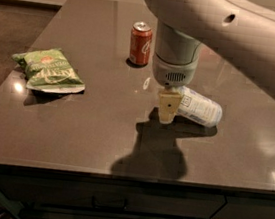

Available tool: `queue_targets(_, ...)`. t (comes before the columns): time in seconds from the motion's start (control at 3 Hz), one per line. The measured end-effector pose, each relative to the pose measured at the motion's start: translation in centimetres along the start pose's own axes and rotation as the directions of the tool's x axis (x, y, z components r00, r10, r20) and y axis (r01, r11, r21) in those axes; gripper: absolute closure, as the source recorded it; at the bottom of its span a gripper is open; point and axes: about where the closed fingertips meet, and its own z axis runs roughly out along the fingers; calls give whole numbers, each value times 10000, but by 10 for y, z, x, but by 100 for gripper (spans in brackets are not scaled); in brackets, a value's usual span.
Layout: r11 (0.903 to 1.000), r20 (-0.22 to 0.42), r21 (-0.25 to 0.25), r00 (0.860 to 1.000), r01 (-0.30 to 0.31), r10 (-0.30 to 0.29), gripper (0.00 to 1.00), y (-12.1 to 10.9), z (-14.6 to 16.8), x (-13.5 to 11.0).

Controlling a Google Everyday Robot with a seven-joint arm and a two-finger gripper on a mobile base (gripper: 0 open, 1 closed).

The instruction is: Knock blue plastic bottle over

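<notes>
The dark table [74, 133] fills the view, and the grey arm [228, 32] reaches down over it. The blue plastic bottle [200, 109] lies on its side near the middle, just behind the gripper [168, 108]. Whether the gripper is spread or closed, I cannot tell. The bottle seems light, smooth and ready to roll.

Your blue plastic bottle [201, 108], clear bluish with a pale label, lying on its side on the worktop [74, 128], its left end hidden behind your gripper [167, 109]
</notes>
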Motion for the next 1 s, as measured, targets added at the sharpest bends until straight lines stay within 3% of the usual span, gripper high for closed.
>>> queue_targets(0.33, 9991, 26, -315, 9996, 272, -272, 0, 6, 9, -3)
queue_targets(0.67, 9959, 323, -819, 9988, 391, -365, 0, 20, 25, -6)
queue_targets(1.0, 9958, 334, -826, 9988, 388, -362, 0, 20, 25, -7)
